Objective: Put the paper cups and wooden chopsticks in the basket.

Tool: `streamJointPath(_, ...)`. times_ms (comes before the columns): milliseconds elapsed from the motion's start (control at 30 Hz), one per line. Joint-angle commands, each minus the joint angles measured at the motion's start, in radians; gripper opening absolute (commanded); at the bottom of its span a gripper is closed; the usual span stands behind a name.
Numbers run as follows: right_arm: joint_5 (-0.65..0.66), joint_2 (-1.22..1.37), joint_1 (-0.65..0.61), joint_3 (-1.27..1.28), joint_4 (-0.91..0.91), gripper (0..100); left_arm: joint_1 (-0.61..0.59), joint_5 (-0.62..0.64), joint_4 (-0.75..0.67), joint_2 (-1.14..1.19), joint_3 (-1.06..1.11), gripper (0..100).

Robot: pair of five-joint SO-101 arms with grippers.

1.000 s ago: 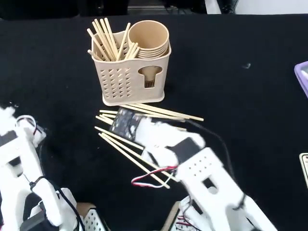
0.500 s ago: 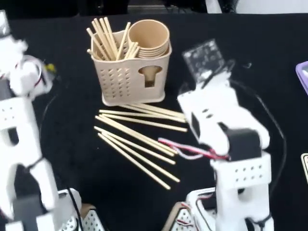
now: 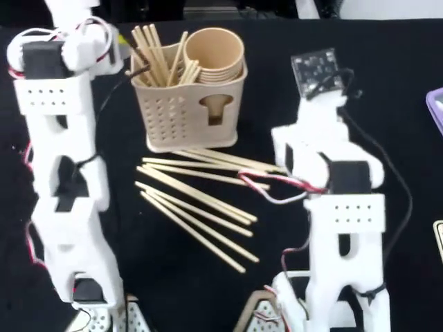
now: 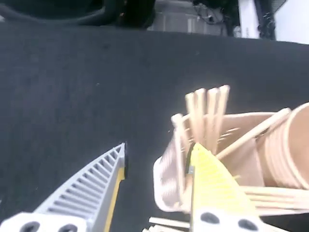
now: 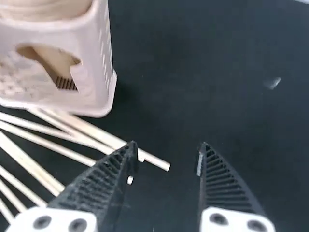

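Observation:
A beige slotted basket (image 3: 187,111) stands at the back of the black table. One side holds a stack of paper cups (image 3: 214,52), the other several wooden chopsticks (image 3: 154,57) on end. More loose chopsticks (image 3: 197,200) lie fanned out on the cloth in front of it. My left gripper (image 4: 159,147) hovers open just left of the basket's chopstick side (image 4: 205,116), with nothing between its fingers. My right gripper (image 5: 167,145) is open and empty above the ends of the loose chopsticks (image 5: 72,130), beside the basket's front corner (image 5: 104,72).
The left arm (image 3: 59,138) stands tall to the left of the basket, the right arm (image 3: 332,180) upright to its right. A purple object (image 3: 436,111) and a pale item (image 3: 439,238) sit at the right table edge.
The right arm has lifted off the loose chopsticks and swung upright to the right. The left arm has risen from the front left corner to stand beside the basket.

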Motion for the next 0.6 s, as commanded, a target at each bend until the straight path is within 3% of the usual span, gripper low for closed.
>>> streamJointPath(0,-0.011,0.001,0.015,0.081,-0.1,20.4,0.042,-0.012,0.017,0.075,-0.165,22)
streamJointPath(467,-0.064,0.001,0.009,0.255,-0.25,20.4,0.088,-0.012,0.044,0.21,-0.18,22)
streamJointPath(567,-0.064,0.001,0.009,0.255,-0.249,20.4,0.079,-0.012,0.044,0.21,-0.124,17)
